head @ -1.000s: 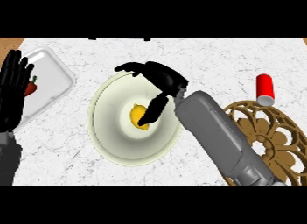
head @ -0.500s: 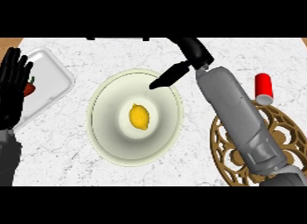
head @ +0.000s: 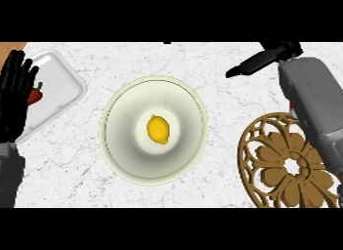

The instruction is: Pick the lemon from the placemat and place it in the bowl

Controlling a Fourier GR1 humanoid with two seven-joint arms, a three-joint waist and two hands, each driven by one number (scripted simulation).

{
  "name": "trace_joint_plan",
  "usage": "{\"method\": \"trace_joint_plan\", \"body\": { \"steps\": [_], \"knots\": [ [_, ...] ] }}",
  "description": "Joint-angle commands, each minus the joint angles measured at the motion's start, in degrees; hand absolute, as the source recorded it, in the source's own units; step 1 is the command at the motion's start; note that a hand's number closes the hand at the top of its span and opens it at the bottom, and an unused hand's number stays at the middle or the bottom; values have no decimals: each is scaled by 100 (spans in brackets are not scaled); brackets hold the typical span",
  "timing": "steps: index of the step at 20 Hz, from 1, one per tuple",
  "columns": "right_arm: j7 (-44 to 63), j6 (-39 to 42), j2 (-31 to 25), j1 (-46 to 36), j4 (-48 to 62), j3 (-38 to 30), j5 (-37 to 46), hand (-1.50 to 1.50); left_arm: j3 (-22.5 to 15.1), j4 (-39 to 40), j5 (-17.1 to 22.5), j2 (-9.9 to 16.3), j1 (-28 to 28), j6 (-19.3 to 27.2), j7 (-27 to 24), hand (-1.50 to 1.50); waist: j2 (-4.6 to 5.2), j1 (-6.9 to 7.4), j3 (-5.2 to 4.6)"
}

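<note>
Two smooth grey rounded forearms are ending in a black fingered left hand point(head: 11, 100) and a black, apparently matching right hand point(head: 264, 58).

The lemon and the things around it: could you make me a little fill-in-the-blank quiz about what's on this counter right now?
1. The lemon lies in the middle of the ____.
2. The brown placemat lies on the ____ side of the counter, partly under the robot's forearm.
3. The left hand rests open, fingers up, in front of a white ____.
4. The right hand holds ____.

Missing words: bowl; right; tray; nothing
</note>
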Motion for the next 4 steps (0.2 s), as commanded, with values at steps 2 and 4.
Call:
{"method": "trace_joint_plan", "body": {
  "steps": [2,4],
  "knots": [
    [-543,901,-947,-197,742,-372,-168,-150,45,-18,104,98,-99,-149,39,0,72,144,9],
    [-763,885,-971,-168,997,-322,-34,-150,-134,-116,-8,-71,-186,20,205,0,78,166,13]
  ]
}}
